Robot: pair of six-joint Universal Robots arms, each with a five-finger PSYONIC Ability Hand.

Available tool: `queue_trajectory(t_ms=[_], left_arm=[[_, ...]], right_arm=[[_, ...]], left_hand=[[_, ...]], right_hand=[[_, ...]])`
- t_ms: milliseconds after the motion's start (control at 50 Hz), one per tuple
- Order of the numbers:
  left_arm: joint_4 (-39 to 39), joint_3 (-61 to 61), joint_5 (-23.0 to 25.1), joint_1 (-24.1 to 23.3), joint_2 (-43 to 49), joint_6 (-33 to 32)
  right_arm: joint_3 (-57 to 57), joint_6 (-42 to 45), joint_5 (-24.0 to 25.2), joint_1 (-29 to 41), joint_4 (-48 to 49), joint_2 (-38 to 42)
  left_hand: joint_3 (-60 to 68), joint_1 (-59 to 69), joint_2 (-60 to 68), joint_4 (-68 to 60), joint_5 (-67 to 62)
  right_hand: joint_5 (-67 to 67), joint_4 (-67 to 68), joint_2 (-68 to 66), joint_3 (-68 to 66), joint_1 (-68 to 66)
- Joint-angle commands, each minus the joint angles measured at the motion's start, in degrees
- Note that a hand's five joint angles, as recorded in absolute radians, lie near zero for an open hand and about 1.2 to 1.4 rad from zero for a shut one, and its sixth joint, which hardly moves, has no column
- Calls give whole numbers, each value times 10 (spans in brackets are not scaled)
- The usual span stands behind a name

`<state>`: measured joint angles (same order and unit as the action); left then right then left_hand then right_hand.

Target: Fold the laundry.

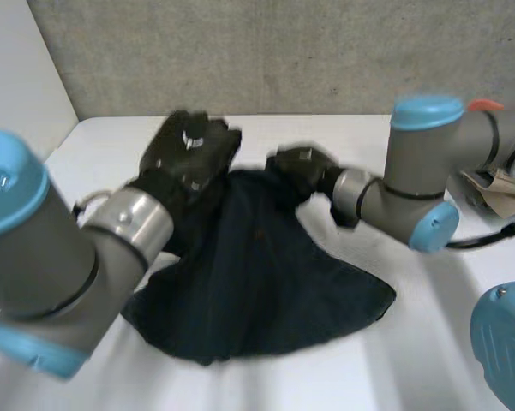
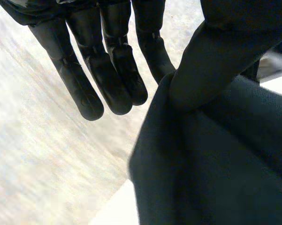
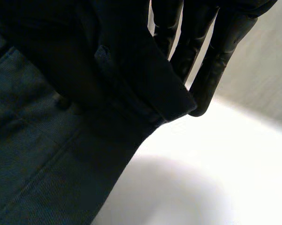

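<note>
Seen from the head view, a dark blue garment [image 1: 257, 282] lies spread over the middle of the white table [image 1: 360, 137], its far edge gathered and raised off the table by both hands. The left hand [image 1: 188, 154] and the right hand [image 1: 300, 167] hover over the far half of the table, near each other, one at each end of that lifted edge.

In the left wrist view the left hand [image 2: 108, 70] has its fingers straight, pointing about level toward the back wall. The garment [image 2: 216, 164] bunches on the thumb side and touches the nearest finger, so I judge it pinched there, though only by a narrow fold.

In the right wrist view the right hand [image 3: 216, 56] has a thick hemmed band of the garment [image 3: 47, 140] across its straight fingers, clamped from the other side as far as I can judge. The rest hangs down to the table [image 3: 216, 178].

The risk I see is that the left grip looks thin while most of the garment rests on the table. A quick pull could slip that corner free and drop the edge crooked. With the edge bunched rather than stretched, the fold could also set skewed
</note>
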<state>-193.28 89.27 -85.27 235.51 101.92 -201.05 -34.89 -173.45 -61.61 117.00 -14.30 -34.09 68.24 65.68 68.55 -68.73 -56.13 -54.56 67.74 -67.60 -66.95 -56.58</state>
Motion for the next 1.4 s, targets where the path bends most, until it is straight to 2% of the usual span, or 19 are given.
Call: queue_trajectory(t_ms=[20,80,180,260,360,440,560,680,740,760,780,820,900,980,1060,1160,1240,1300,1400], left_arm=[[-74,-231,5,18,82,-184],[-111,-312,21,21,97,-231],[-151,-350,29,20,95,-225],[-152,-299,28,9,93,-213],[-155,-177,27,-8,73,-197],[-154,-76,5,-36,72,-188],[-151,57,-90,-86,73,-158],[-150,112,-121,-145,70,-98],[-146,120,-120,-154,59,-67],[-141,121,-120,-153,51,-60],[-137,120,-120,-153,44,-58],[-130,120,-120,-145,36,-53],[-112,124,-116,-94,24,-50],[-100,147,-107,-25,2,-47],[-100,173,-54,33,-4,-38],[-97,209,62,106,-1,-9],[-102,226,113,135,4,-5],[-98,221,121,149,11,1],[-99,212,124,139,45,25]], right_arm=[[4,-24,-120,-2,234,-127],[-21,-24,-147,-2,326,-188],[-50,-16,-155,-5,377,-238],[-89,8,-152,-6,367,-261],[-218,49,-134,-6,361,-291],[-315,89,-129,-5,354,-293],[-456,158,-134,-12,333,-296],[-577,215,-135,-36,296,-324],[-609,224,-132,-49,296,-329],[-624,224,-131,-56,295,-331],[-629,224,-131,-59,294,-331],[-638,222,-129,-66,294,-331],[-652,214,-130,-92,292,-334],[-655,205,-129,-112,292,-340],[-655,196,-129,-124,292,-340],[-652,177,-130,-128,291,-338],[-650,167,-129,-131,291,-334],[-650,166,-130,-131,291,-333],[-651,166,-129,-128,291,-333]], left_hand=[[118,143,115,-113,-139],[118,143,115,-113,-139],[118,143,115,-113,-139],[118,143,115,-113,-139],[118,143,115,-113,-139],[118,143,115,-113,-139],[118,143,115,-113,-139],[118,143,115,-113,-139],[-135,-110,-138,140,114],[-311,-285,-314,316,290],[-361,-335,-364,366,340],[-368,-343,-371,373,347],[-400,-375,-403,405,379],[-449,-423,-452,454,428],[-451,-425,-454,456,430],[-415,-390,-419,420,394],[-402,-376,-405,407,381],[-399,-373,-402,404,378],[-337,-311,-340,341,316]], right_hand=[[-154,123,-124,-131,-234],[-154,123,-124,-131,-234],[-154,123,-124,-131,-234],[-154,123,-124,-131,-234],[-154,123,-124,-131,-234],[-154,123,-124,-131,-234],[-154,123,-124,-131,-234],[-154,123,-124,-131,-234],[-154,123,-124,-131,-234],[-154,123,-124,-131,-234],[-154,123,-124,-131,-234],[-154,123,-124,-131,-234],[-154,123,-124,-131,-234],[-154,123,-124,-131,-234],[-154,123,-124,-131,-234],[-154,123,-124,-131,-234],[-154,123,-124,-131,-234],[-154,123,-124,-131,-234],[-154,123,-124,-131,-234]])
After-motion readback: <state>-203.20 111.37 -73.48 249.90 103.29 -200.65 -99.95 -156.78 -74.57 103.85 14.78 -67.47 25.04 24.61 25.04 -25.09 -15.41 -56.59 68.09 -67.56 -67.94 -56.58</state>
